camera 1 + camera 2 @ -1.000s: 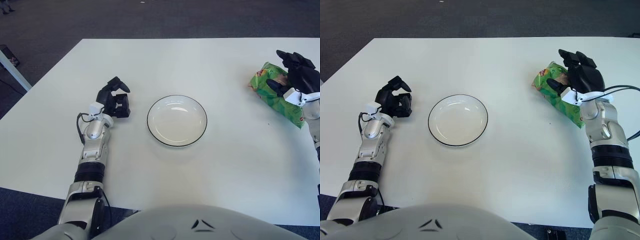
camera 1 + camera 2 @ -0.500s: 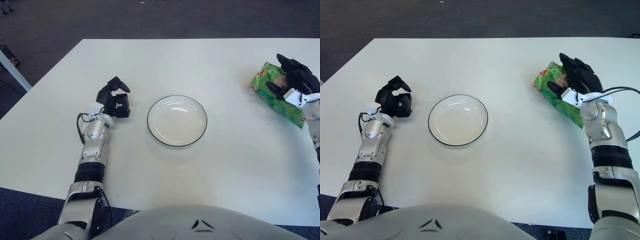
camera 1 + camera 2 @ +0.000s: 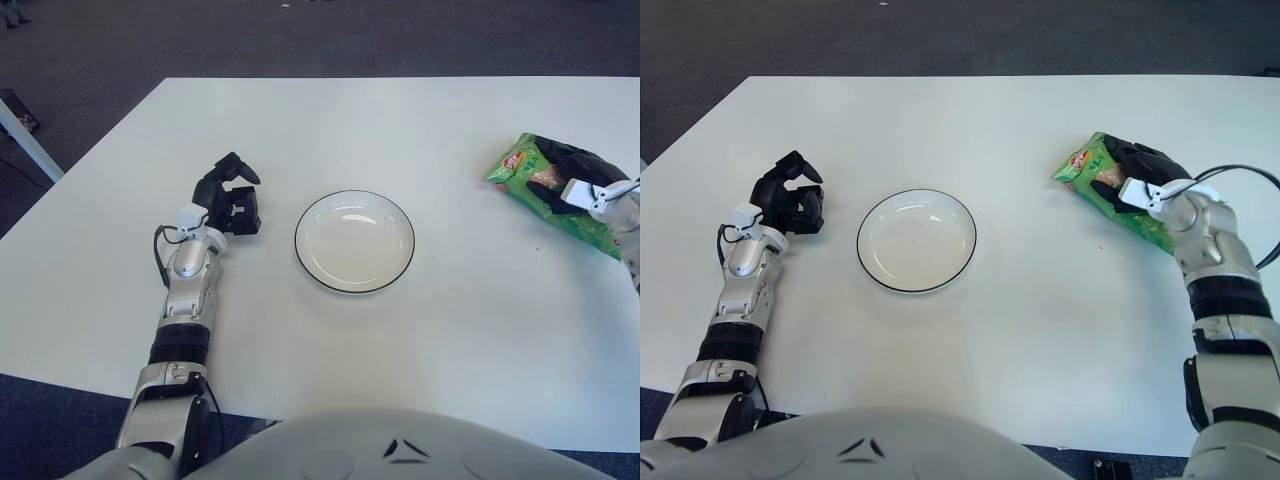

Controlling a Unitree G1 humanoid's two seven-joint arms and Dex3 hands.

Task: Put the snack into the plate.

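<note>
A green snack bag (image 3: pixel 1083 176) lies on the white table at the far right. My right hand (image 3: pixel 1137 171) is down on top of it, with black fingers curled over the bag's upper edge and the thumb against its near side. The bag also shows in the left eye view (image 3: pixel 518 166). A white plate (image 3: pixel 916 241) with a dark rim sits empty at the table's middle, well left of the bag. My left hand (image 3: pixel 790 203) rests on the table left of the plate, fingers curled and holding nothing.
The white table (image 3: pixel 1020 340) reaches its far edge at a dark carpeted floor. My own torso fills the bottom of the view. A cable (image 3: pixel 1240 175) loops by the right wrist.
My right hand has dropped from above the bag onto it and closed around it. The bag's left end has shifted slightly left. The left arm has not moved.
</note>
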